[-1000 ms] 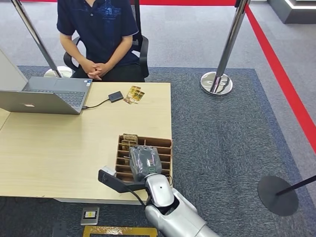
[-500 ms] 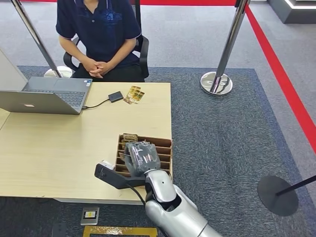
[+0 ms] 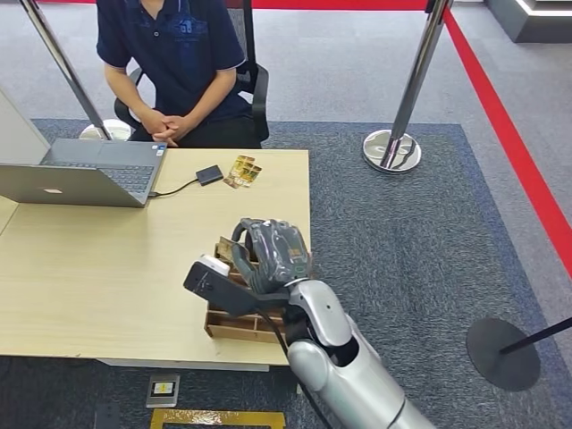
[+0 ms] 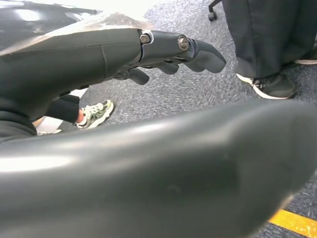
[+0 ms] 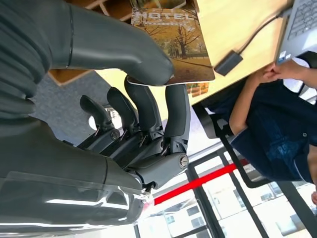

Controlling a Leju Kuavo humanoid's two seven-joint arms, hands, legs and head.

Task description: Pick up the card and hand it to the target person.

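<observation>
Above slotted tray (image 3: 232, 323), right hand (image 3: 270, 253) raised, pinching card (image 5: 176, 44).

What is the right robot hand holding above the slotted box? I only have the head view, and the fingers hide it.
Observer: The right wrist view shows the right robot hand pinching a card between thumb and finger.
Operator: Any print on it?
Observer: A picture of autumn trees under large lettering.
Operator: And the other arm?
Observer: The left robot hand hangs over grey carpet, holding nothing.
</observation>
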